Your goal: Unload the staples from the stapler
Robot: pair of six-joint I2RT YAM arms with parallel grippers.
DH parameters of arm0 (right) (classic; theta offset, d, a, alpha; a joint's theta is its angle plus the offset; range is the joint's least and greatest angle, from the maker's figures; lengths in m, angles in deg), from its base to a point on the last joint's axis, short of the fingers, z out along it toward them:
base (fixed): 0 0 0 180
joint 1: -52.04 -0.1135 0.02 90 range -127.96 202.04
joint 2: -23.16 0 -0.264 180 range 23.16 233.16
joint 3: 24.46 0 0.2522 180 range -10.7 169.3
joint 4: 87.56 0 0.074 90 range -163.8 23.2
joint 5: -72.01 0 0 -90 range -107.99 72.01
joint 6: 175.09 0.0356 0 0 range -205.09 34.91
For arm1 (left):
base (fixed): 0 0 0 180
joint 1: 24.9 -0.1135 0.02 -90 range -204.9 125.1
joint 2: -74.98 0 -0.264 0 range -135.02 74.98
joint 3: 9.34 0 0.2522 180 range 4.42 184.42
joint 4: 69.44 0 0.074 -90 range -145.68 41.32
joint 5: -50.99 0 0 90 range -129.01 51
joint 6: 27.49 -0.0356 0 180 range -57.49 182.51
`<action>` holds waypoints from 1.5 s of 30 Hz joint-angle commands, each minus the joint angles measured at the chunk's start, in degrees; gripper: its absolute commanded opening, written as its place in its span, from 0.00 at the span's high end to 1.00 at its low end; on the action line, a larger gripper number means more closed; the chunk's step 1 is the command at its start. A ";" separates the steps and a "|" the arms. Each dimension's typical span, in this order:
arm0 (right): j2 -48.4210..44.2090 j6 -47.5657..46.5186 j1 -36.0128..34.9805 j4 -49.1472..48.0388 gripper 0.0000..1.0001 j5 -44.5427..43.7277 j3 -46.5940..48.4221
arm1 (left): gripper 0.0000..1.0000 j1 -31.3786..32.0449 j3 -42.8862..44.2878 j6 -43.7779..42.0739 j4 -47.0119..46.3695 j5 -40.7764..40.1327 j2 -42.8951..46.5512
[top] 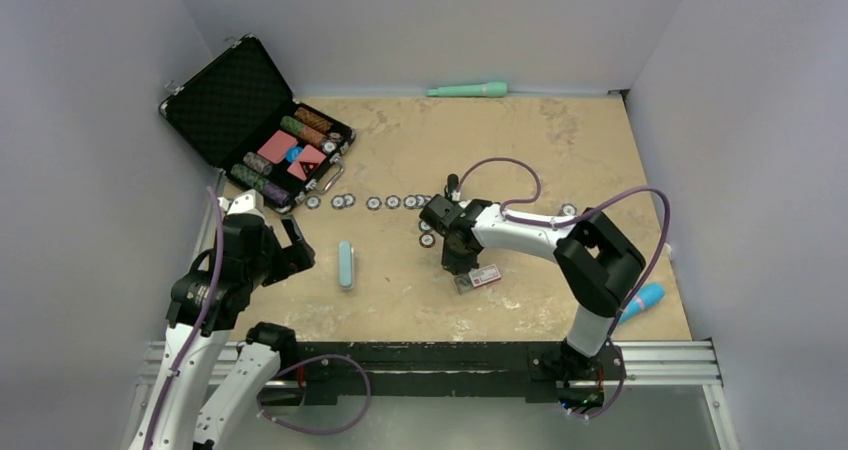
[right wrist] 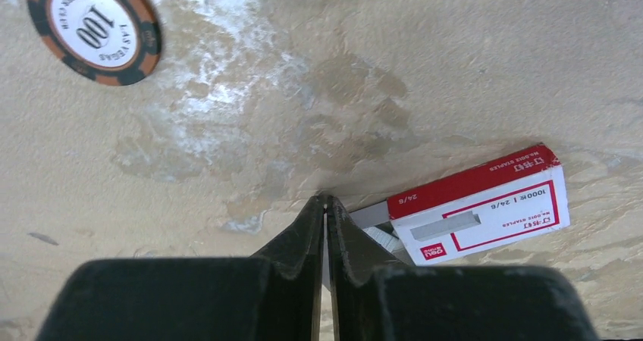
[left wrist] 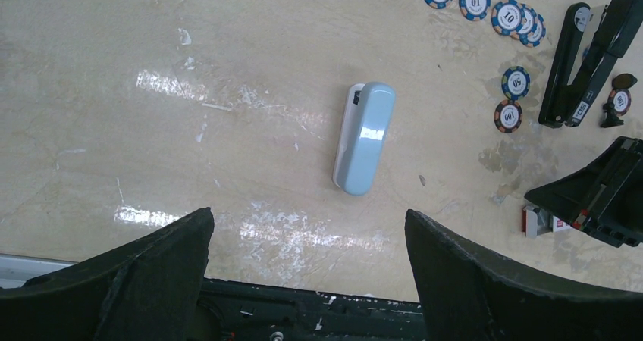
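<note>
The black stapler (left wrist: 588,61) lies hinged open in a V on the table, beyond two poker chips; in the top view (top: 452,184) it sits just behind my right wrist. My right gripper (right wrist: 326,197) is shut, tips down at the table, touching the open end of the red-and-white staple box (right wrist: 485,204); it also shows in the top view (top: 462,268). Only a hairline gap shows between its fingers. I cannot make out a loose strip of staples. My left gripper (left wrist: 307,216) is open and empty, raised near the front edge (top: 295,250).
A pale teal bar (left wrist: 364,136) lies ahead of the left gripper. Poker chips (top: 373,202) run in a row mid-table; a "100" chip (right wrist: 93,29) is close to the right gripper. An open black chip case (top: 255,120) stands back left. A blue marker (top: 645,298) lies right.
</note>
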 commanded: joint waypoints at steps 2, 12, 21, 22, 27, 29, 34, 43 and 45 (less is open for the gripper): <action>-3.35 -3.49 -0.25 -0.71 0.92 -0.32 5.13 | 0.00 -0.49 0.09 -1.17 -1.79 0.16 0.39; -10.45 -11.17 -0.25 2.61 0.42 -13.95 14.38 | 0.00 -0.49 -0.44 -1.86 -3.02 2.31 -0.28; -17.17 -13.04 0.12 4.53 0.01 -20.70 8.42 | 0.00 1.44 -1.96 -3.67 -7.57 10.66 -2.95; -16.95 -13.20 0.43 4.71 0.02 -19.81 7.82 | 0.00 1.51 -2.87 -3.31 -9.47 16.07 -3.97; -20.27 -16.13 5.33 -1.01 0.14 -10.72 1.33 | 0.00 8.60 -7.25 1.22 -16.60 22.30 -10.84; -23.98 -16.13 9.74 -4.01 0.17 -5.92 -2.36 | 0.02 13.44 -7.86 1.51 -20.07 22.90 -14.40; -30.88 -14.47 17.62 -7.21 0.31 -2.77 -8.82 | 0.26 20.29 -8.37 2.57 -26.88 25.90 -23.06; -32.85 -11.03 27.05 -11.77 0.99 7.27 -20.34 | 0.71 26.60 -7.07 1.79 -36.75 30.74 -38.52; -32.61 -10.36 27.69 -12.84 1.00 9.14 -21.87 | 0.79 28.02 -6.12 1.29 -37.68 31.00 -41.86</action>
